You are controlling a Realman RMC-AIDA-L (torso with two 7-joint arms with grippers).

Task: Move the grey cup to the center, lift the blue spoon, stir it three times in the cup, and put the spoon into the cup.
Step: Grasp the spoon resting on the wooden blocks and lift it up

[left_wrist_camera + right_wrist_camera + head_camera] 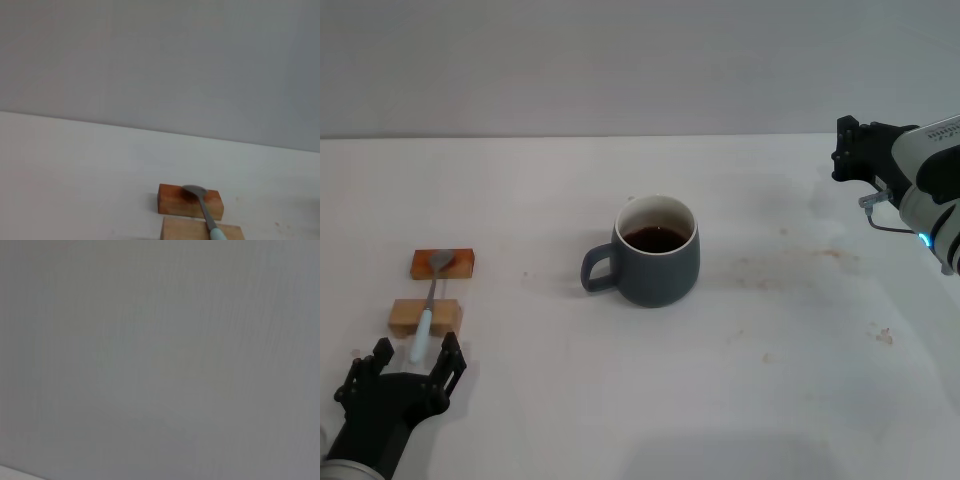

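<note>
Near table centre sits the cup (657,252), upright, handle toward the robot's left, dark liquid inside. Looks already centred, so the move-cup step reads as done.

Spoon (428,303) is well off to the left, lying across two wood blocks: bowl on the orange block (443,264), neck and pale handle over the tan block (425,317), handle end pointing at the robot. Left wrist view shows the same: spoon (206,210) bowl on the orange block (190,201), neck crossing the tan block (200,232).

Left gripper (417,356) low at the near left, fingers spread wide, handle tip sitting just between them. Not clamped yet. Right gripper (850,150) parked far right, raised, well away from the cup; whether its fingers are apart or together isn't readable. Right wrist view shows only blank wall.

Step in hand, my read: grasp and lift the spoon.
- Ease forward a bit so the fingers take more of the handle, not just the tip.
- Keep the jaws square across the handle; it's slim and could roll off the blocks.
- Stay above the tan block; bumping it shifts the spoon.
- Squeeze firm, then lift straight up before swinging toward the cup.
- Come in over the rim, liquid could splash.
</note>
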